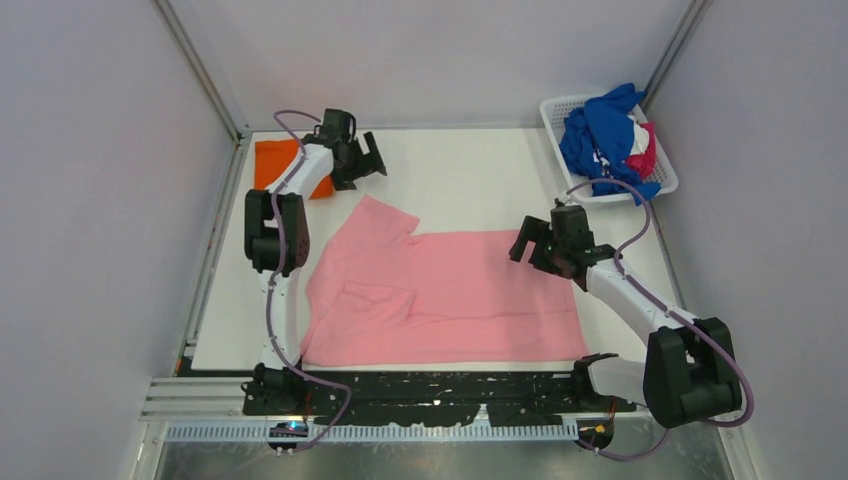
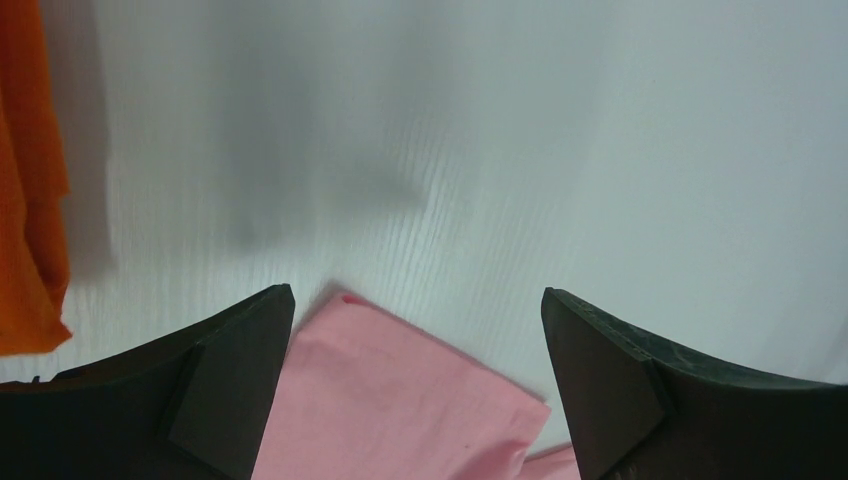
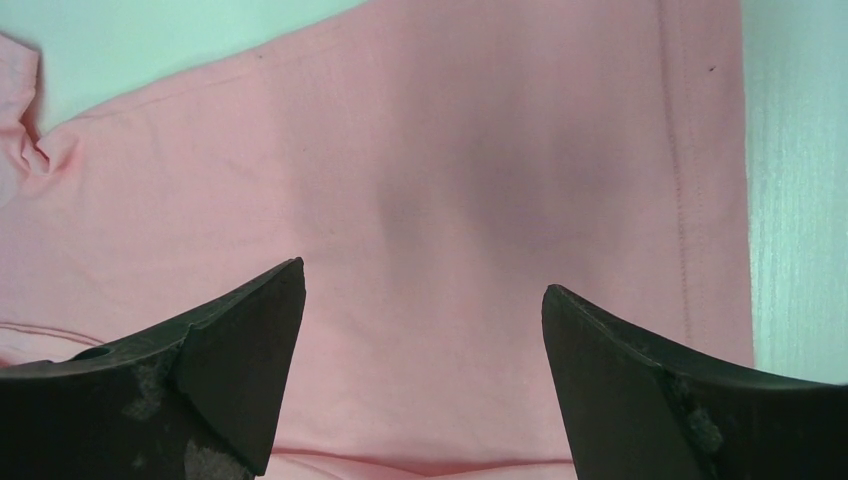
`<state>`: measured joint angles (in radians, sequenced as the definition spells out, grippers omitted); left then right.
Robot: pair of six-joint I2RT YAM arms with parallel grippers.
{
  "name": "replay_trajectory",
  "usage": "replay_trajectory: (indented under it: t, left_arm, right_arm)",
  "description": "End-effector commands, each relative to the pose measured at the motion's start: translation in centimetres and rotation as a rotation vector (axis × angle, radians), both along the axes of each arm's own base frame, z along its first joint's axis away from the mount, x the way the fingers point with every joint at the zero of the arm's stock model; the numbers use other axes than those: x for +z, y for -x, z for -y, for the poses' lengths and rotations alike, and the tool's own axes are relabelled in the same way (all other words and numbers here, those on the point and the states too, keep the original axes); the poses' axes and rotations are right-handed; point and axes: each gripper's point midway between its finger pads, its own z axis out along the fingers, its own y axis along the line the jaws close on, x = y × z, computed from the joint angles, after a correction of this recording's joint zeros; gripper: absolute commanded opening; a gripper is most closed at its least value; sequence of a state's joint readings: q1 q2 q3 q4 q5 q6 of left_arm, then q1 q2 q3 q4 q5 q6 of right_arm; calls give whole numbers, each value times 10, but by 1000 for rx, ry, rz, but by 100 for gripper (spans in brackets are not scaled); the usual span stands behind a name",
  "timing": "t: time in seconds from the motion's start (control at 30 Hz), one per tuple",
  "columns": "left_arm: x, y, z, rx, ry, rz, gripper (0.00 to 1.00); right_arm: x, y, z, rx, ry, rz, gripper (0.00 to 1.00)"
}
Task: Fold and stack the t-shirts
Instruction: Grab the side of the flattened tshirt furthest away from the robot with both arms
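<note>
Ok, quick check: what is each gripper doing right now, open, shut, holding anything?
Left gripper: open, holding nothing, above a corner of the pink t-shirt.
Right gripper: open, holding nothing, over the pink t-shirt.

Spread t-shirt [image 1: 450,295] central, apparently folded t-shirt [image 1: 272,162] far left, heaped t-shirts [image 1: 600,135] in basket [image 1: 556,125] far right.

Lab robot cell: plain grey panel walls [image 1: 90,200], aluminium framing [image 1: 202,65].

- Text, labels, brands, numbers, signs: none legible in any of the three views.
- pink t-shirt [image 1: 450,295]: plain fabric, no readable print or tag.
</note>
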<state>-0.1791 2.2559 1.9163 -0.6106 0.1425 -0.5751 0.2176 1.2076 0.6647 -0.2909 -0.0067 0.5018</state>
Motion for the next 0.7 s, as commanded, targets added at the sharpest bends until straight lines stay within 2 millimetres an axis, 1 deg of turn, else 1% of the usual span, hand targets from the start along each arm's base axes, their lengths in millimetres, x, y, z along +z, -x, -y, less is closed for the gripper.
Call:
replay_trajectory:
  t: [0.0,0.07,0.13,0.23,0.33,0.43,0.57,0.67]
  left_arm:
    - [7,-13,10,-5,14,4,99]
    - [-5,-10,9,11,16,-36,99]
    - [-12,-4,11,6,15,-65,99]
    - [-22,10,5,13,-45,-117,99]
    - [-28,25,5,-8,-75,-154,98]
    - [-29,35,10,-40,-84,-165,89]
    - [-30,41,9,-54,-131,-187,79]
    - [-30,44,7,-53,-179,-223,67]
  right_arm:
    - [12,-16,-5,27,-24,46,95]
    - [9,-15,-5,27,-30,38,95]
    - [8,-15,-4,25,-33,35,95]
    - [8,-15,-3,21,-31,38,96]
    - [8,-14,-2,20,-31,39,96]
    - [8,-14,-3,24,-35,40,95]
    - [7,-12,-4,29,-40,37,95]
    - [6,-10,-3,27,-39,38,95]
